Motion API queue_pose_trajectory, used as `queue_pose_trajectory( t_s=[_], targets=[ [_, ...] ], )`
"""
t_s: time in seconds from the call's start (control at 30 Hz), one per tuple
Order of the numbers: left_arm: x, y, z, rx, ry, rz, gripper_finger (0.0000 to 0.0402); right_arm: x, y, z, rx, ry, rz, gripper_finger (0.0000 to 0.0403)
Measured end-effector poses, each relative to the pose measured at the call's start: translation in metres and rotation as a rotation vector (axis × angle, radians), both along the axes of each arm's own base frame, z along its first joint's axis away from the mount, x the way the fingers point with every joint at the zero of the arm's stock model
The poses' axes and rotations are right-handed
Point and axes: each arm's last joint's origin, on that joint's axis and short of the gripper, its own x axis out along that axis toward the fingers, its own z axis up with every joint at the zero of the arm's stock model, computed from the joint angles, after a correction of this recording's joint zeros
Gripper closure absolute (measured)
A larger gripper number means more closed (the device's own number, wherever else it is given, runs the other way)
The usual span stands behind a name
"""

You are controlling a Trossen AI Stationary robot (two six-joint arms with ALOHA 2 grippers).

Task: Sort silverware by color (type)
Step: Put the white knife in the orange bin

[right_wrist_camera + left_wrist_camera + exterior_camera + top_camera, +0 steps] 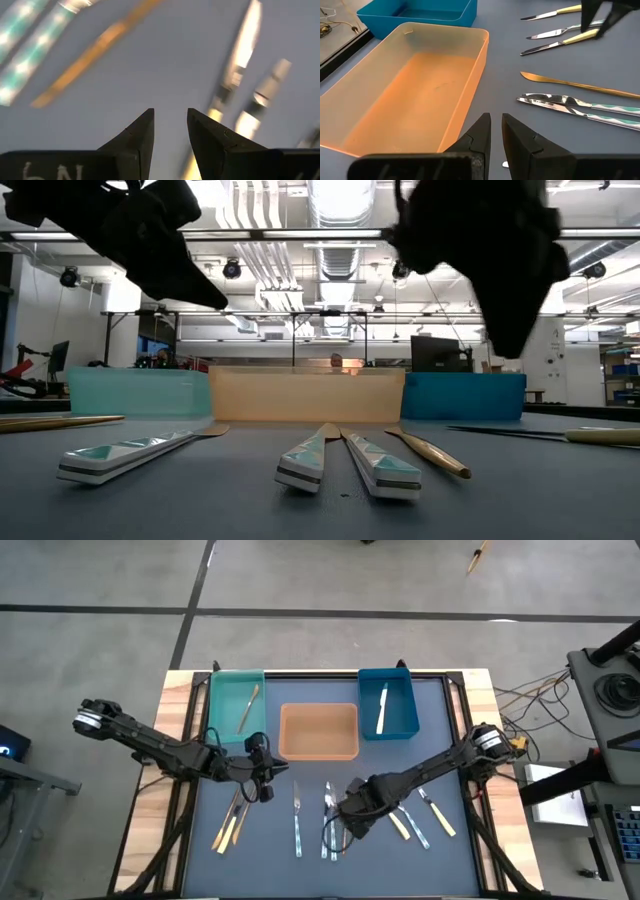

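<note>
From the high view, sorting is looking barely begun: 1 gold piece (248, 707) is lying in the teal bin (222, 690), 1 pale-handled piece (382, 709) in the blue bin (400, 690), and the orange bin (318, 748) is sitting empty, while roughly 10 pieces are remaining loose on the tabletop (200, 850). These are lying mostly lengthwise, near to far: a gold-and-cream pair (232, 820) slanting at the left, several silver pieces (297, 819) at centre, and cream-handled knives (437, 813) angling at the right. The left pincer (265, 780) is hovering beside the orange bin's near left corner; the right pincer (345, 825) is hanging over the central cluster (329, 820). In the low view, 3 silver handles with teal patterning (306, 459) are pointing their butt ends toward the camera, and a gold blade (432, 452) is slanting to the right of them. In the left wrist view, the left pincer (496, 131) is showing fingers nearly pressed together with only a slit between, pinching nothing, with the gold knife (575, 86) lying crosswise beyond it. In the right wrist view, the right pincer (170, 127) is standing partly spread and empty over bare mat, with blurred pieces running diagonally ahead.
</note>
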Motion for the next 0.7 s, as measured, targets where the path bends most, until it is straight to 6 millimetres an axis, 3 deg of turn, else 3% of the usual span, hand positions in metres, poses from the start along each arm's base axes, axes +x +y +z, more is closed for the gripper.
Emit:
queue_pose_trajectory(
  t_s=[0.23,0.53,0.7],
  targets=[
    [0.003,-0.001,0.007,0.01,-0.017,-0.008,0.0372,-0.016,-0.002,-0.001,-0.057,0.146,0.029,0.0296],
    [0.01,-0.003,0.026,0.139,-0.032,-0.085,0.0372,-0.02,0.004,-0.004,-0.058,0.154,0.108,0.0296],
    [0.014,-0.003,0.038,0.252,0.008,-0.141,0.0372,-0.026,0.016,-0.003,0.012,0.18,0.19,0.0296]
  ],
)
